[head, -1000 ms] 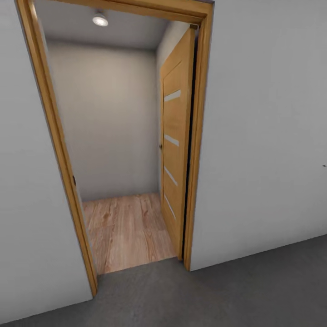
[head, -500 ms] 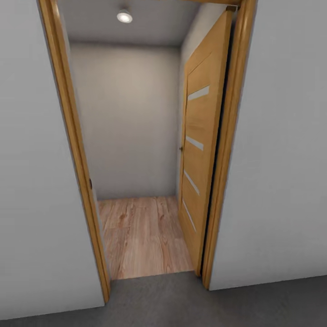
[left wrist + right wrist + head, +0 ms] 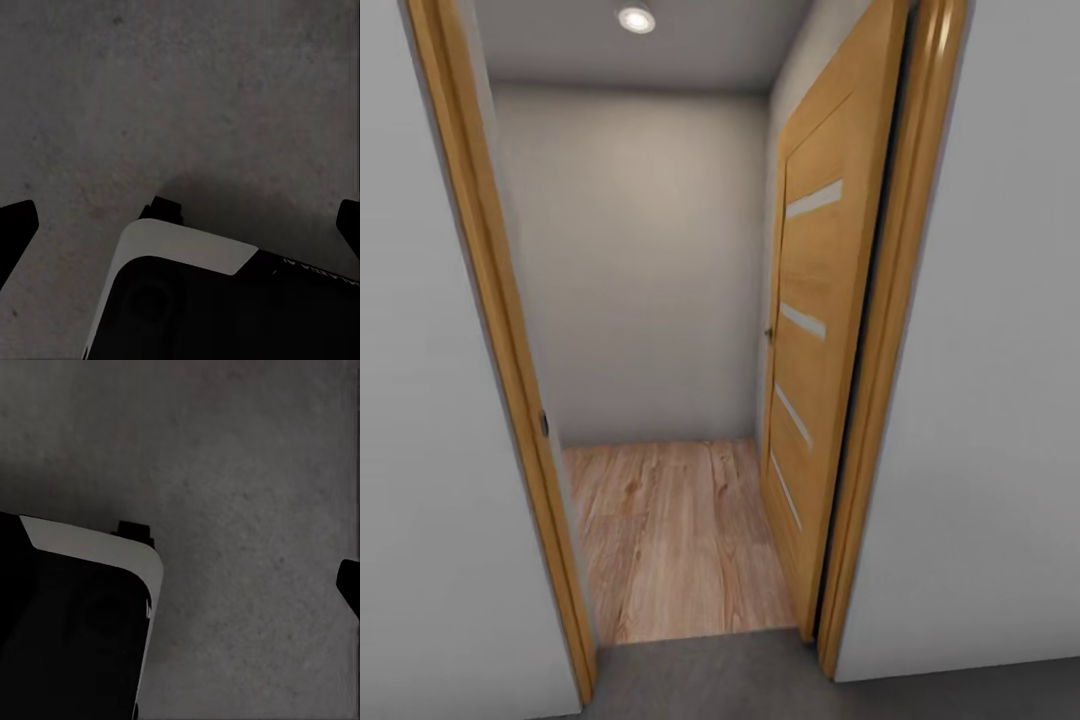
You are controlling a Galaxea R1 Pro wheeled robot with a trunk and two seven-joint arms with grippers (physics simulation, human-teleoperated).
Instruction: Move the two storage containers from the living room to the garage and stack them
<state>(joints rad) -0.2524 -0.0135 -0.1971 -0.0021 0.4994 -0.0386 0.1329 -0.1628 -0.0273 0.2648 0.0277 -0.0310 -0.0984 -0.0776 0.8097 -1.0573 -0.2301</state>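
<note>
Facing an open doorway, the head view now shows the wooden door frame (image 3: pixel 510 400) spanning nearly the full picture; against the earlier frames the opening appears larger and more centred and the grey wall strips at each side narrower, which is a shift of the camera, not of the fixtures. The honey-brown door (image 3: pixel 815 330) stands swung inward at the right of the opening. Beyond the threshold lies light wood-plank flooring (image 3: pixel 670 540), a pale back wall (image 3: pixel 630 260) and a ceiling light (image 3: pixel 637 18). On the near side, the floor (image 3: pixel 710 680) is dark grey concrete. Both wrist views look down on this concrete with part of the robot base (image 3: pixel 187 300) in view. Left fingers (image 3: pixel 15 225) sit at opposite picture edges, spread wide with nothing between them. One right finger (image 3: pixel 351 581) shows at a picture edge; its state cannot be determined.
</note>
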